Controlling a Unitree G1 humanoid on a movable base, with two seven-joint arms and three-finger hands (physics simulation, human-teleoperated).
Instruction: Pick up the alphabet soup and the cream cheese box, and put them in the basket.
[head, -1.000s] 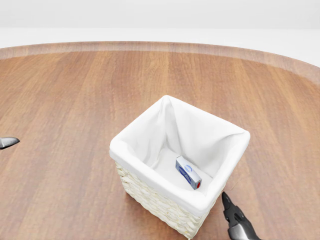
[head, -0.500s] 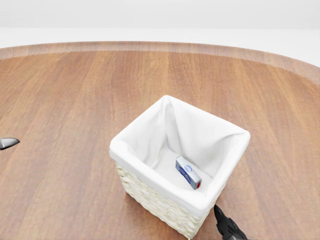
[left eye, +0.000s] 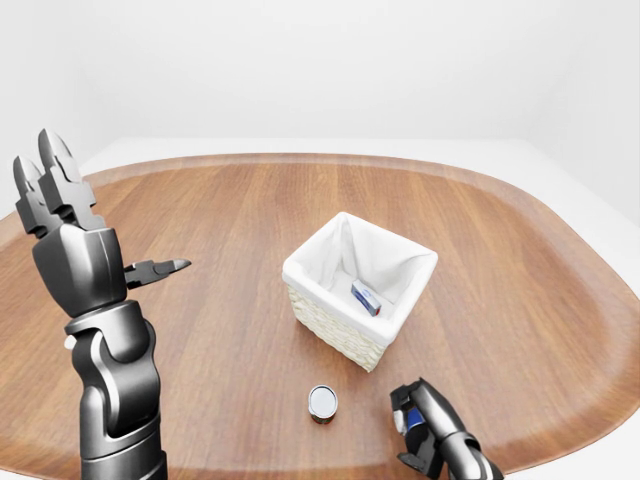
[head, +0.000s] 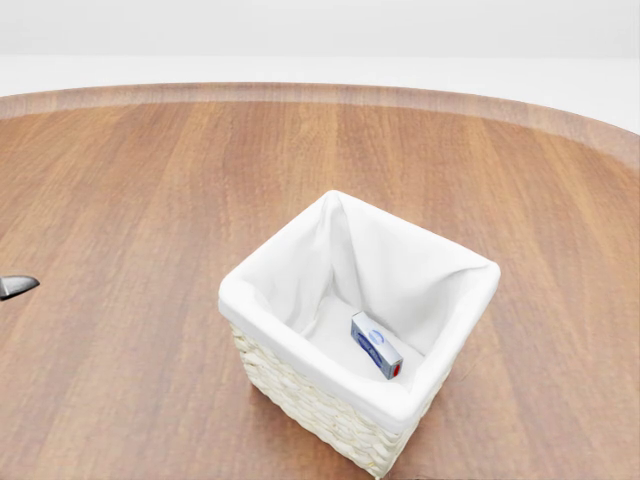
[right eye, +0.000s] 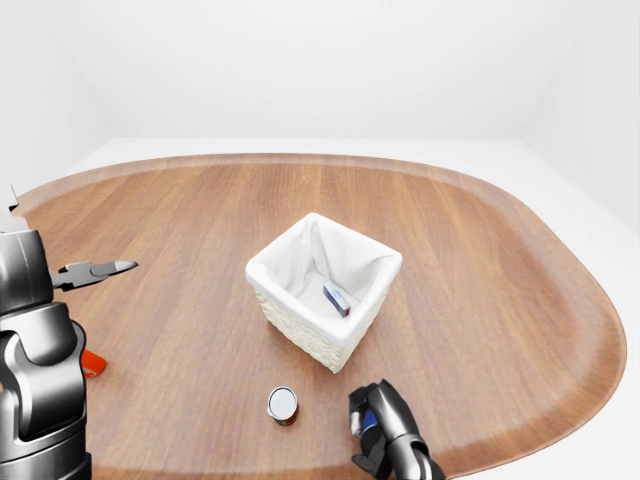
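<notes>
A: Left-eye view first. What do you log?

B: My left hand (left eye: 75, 215) stands raised at the view's left, fingers spread, holding nothing. The basket (left eye: 340, 330), wicker with a white liner, sits mid-counter (left eye: 200, 210). The cream cheese box (left eye: 366, 298) lies inside it on the liner floor, slightly tilted. A can stands upright on the counter below the basket, apart from it. My right hand (left eye: 420, 425) is low, to the right of the can, near it but not touching; the blue alphabet soup shows between its fingers, and I cannot tell whether the fingers are closed on anything.

A: Head view?

B: The basket fills the lower middle. The box rests near the liner's lower right wall. Only one fingertip (head: 18, 286) of my left hand enters at the left edge. The right hand and the can are out of this frame.

A: Right-eye view?

B: Same layout, shifted left. One addition: a small red-orange object (right eye: 92, 362) lies on the counter beside my left forearm, partly hidden; I cannot identify it. The right hand's grip remains unreadable here too.
</notes>
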